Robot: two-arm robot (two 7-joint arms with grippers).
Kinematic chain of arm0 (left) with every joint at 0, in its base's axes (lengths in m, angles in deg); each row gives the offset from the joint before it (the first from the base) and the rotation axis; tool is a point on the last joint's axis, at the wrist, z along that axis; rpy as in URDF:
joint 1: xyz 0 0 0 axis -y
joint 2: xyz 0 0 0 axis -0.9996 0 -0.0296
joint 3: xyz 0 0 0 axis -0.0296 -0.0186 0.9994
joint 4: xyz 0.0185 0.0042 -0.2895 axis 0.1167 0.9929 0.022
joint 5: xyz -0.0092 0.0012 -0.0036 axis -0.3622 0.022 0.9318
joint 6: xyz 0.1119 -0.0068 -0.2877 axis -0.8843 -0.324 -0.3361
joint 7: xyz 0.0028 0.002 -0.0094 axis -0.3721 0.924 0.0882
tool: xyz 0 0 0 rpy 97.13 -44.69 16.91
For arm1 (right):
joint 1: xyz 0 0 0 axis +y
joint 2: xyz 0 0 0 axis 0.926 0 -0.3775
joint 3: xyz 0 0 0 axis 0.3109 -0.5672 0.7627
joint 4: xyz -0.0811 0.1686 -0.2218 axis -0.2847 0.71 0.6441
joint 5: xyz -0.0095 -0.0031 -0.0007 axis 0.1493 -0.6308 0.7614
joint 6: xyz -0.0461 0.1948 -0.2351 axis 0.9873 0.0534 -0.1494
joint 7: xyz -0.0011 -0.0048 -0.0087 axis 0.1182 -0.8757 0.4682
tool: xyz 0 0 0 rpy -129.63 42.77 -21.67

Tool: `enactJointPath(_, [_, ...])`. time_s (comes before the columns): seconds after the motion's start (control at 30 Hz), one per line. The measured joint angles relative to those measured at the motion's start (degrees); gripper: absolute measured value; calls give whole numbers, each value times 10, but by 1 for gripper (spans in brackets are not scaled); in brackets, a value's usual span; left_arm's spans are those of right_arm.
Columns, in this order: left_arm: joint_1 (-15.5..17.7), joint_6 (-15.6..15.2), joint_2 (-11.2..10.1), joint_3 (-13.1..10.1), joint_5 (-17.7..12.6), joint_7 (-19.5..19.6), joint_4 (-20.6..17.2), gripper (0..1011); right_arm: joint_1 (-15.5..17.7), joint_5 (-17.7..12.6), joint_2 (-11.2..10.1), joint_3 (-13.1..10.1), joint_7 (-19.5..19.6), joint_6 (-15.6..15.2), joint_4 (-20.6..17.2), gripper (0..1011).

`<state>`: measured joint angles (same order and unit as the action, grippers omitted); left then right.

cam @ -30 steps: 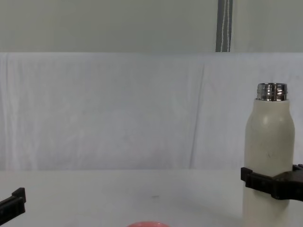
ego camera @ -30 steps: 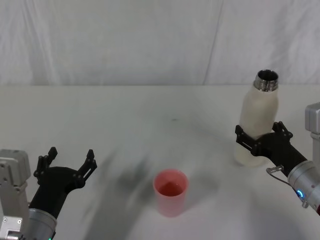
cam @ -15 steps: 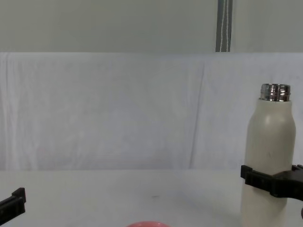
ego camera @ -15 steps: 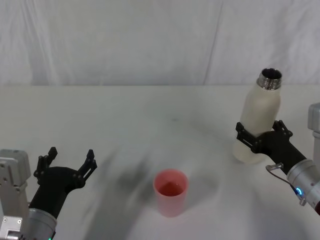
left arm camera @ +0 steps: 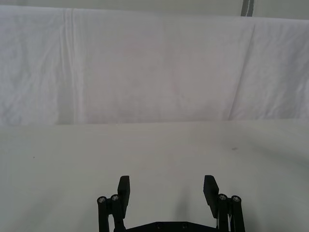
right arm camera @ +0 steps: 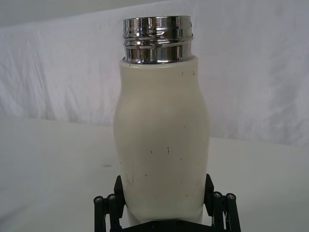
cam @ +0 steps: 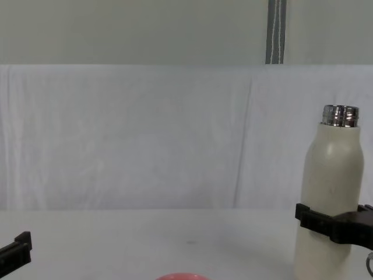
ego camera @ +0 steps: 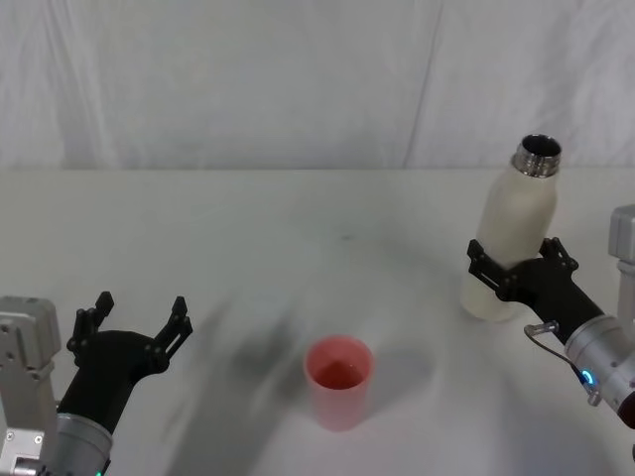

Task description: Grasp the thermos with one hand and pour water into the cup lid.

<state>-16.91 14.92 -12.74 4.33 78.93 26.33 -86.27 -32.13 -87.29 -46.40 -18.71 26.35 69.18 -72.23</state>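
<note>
since a second ago the thermos has tipped slightly, its steel neck leaning away from the pink cup lid. nearest, left of the cup lid, the left gripper hovers with jaws wide. farther right of it, the right gripper clamps the thermos's lower body.

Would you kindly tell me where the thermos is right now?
In the head view the thermos is on the table's right side, held in the right gripper, right of and beyond the pink cup lid.
</note>
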Motion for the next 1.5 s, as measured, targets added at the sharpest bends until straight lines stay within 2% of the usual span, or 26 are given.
enactJointPath(0.7, [0,0,0,0,0,0,0,1001,-21,14,10,6,1,5,31,950])
enactJointPath(1.5, [0,0,0,0,0,0,0,1001,-21,20,11,8,1,3,35,950])
